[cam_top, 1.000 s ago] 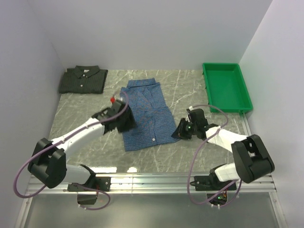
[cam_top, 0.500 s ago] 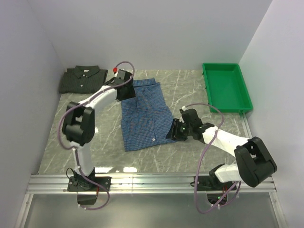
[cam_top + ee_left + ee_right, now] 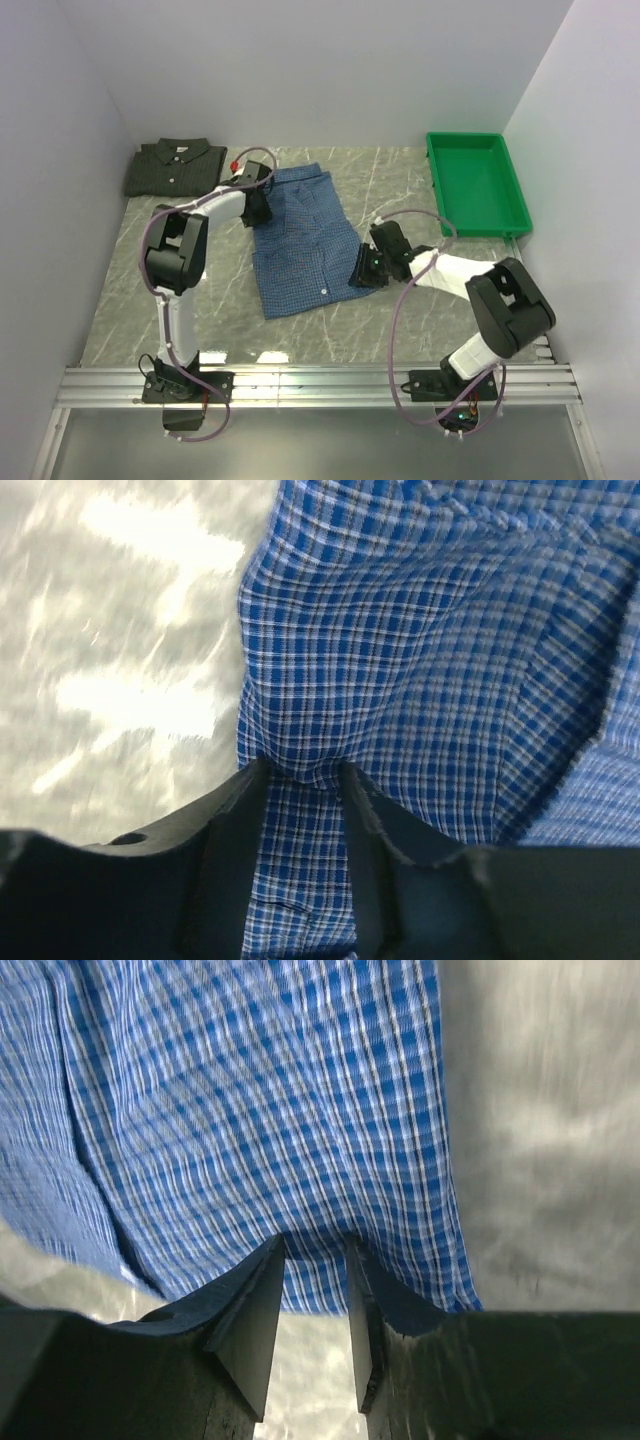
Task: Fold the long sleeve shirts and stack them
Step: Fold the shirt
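Note:
The blue checked long sleeve shirt (image 3: 300, 240) lies flat in the middle of the table. My left gripper (image 3: 257, 207) is down on its upper left edge. In the left wrist view the jaws (image 3: 303, 770) stand partly apart, with blue cloth (image 3: 430, 630) puckered between the tips. My right gripper (image 3: 362, 272) sits at the shirt's right edge. Its tips (image 3: 314, 1242) touch the hem of the blue cloth (image 3: 250, 1090), and bare table shows between the open jaws. The dark green-grey shirt (image 3: 176, 168) lies folded in the back left corner.
A green plastic tray (image 3: 466, 137) stands at the back right. White walls close in the table on the left, back and right. The marbled tabletop (image 3: 400, 190) separates the blue shirt from the tray.
My left arm swung from the shirt's lower left side up to its upper left edge, then settled a little lower. My right gripper stayed at the shirt's right hem.

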